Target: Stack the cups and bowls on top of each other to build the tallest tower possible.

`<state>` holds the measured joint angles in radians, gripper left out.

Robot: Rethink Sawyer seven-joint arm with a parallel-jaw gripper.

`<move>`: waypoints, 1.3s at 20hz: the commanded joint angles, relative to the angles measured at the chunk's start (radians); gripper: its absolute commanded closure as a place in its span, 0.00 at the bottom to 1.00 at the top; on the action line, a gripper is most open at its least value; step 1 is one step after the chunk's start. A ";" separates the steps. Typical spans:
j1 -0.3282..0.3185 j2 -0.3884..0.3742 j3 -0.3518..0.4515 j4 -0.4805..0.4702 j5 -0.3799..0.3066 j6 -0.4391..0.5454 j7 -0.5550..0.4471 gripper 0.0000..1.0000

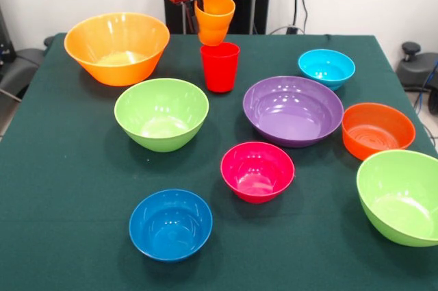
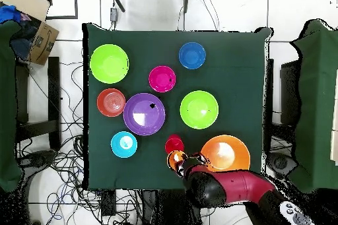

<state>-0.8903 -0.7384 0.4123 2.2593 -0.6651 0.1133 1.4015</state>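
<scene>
An orange cup (image 1: 215, 18) hangs tilted in the air, with my gripper (image 1: 202, 16) shut on its rim. It is just above and slightly behind the red cup (image 1: 220, 66), which stands upright on the green cloth. In the overhead view the orange cup (image 2: 176, 161) lies beside the red cup (image 2: 174, 144), close to the table edge. Loose bowls sit around them: large yellow-orange (image 1: 117, 48), lime green (image 1: 161, 113), purple (image 1: 293, 109), pink (image 1: 257, 171), dark blue (image 1: 170, 224), light blue (image 1: 326, 68), orange (image 1: 378, 130) and a second lime green (image 1: 400, 196).
The green table (image 1: 61, 188) drops off just behind the red cup. A cardboard box (image 2: 30, 18) and cables lie on the floor beside the table. My arm (image 2: 228, 186) reaches in over the far edge next to the large yellow-orange bowl (image 2: 225, 153).
</scene>
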 commanded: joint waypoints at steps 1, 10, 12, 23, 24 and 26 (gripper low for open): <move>0.048 0.023 -0.005 0.010 -0.034 -0.022 0.116 1.00; 0.042 0.021 0.003 0.014 -0.029 -0.020 0.111 1.00; 0.040 0.008 0.025 0.020 -0.014 -0.013 0.110 1.00; 0.059 -0.021 0.073 0.022 0.044 -0.015 0.139 1.00; 0.065 -0.024 0.070 0.019 0.044 -0.016 0.141 1.00; 0.076 -0.021 0.063 0.011 0.046 -0.019 0.145 1.00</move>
<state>-0.8737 -0.7586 0.4048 2.2636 -0.6576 0.1133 1.4015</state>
